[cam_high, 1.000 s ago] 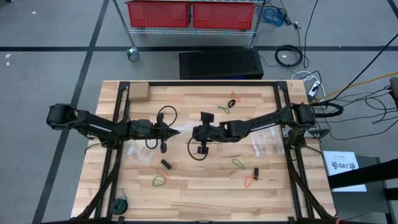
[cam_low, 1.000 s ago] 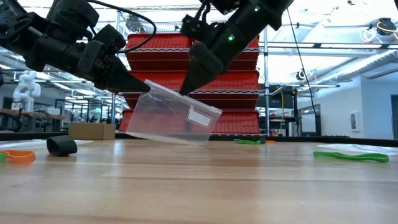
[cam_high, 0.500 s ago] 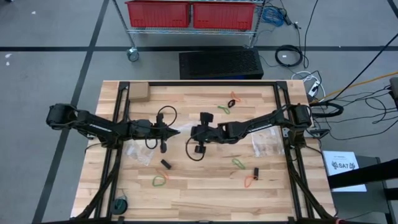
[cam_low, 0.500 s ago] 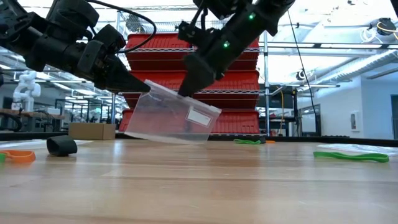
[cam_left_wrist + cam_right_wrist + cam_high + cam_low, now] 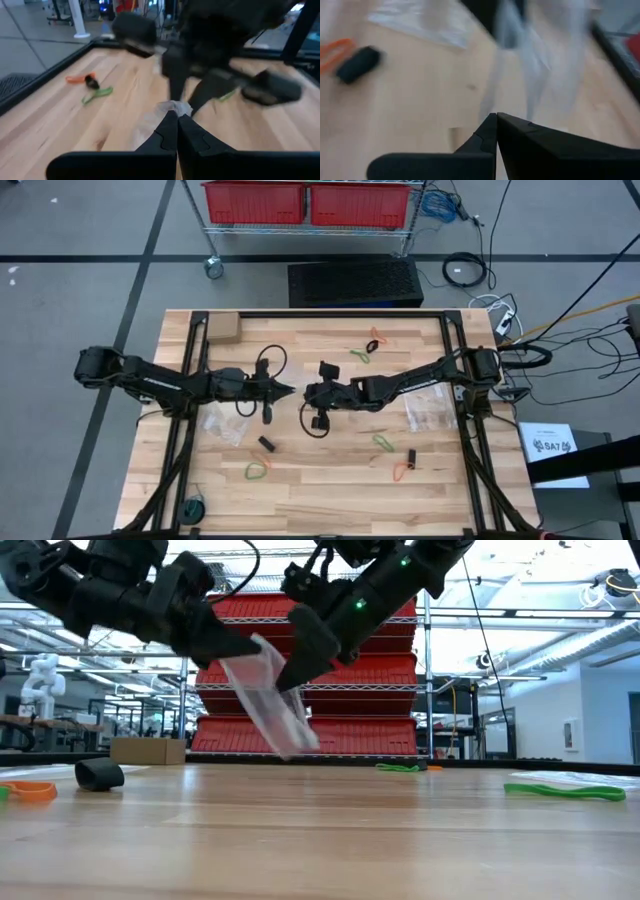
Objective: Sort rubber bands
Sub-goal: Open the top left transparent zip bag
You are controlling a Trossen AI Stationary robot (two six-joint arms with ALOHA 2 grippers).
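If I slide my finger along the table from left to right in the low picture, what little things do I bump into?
Orange band → black band → cardboard box → clear bag, held up above the table by both grippers → small green band → long green band.

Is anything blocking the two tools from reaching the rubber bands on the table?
Yes: both tools, left and right, are shut on a clear plastic bag held above the table. The rubber bands lie loose, unobstructed.
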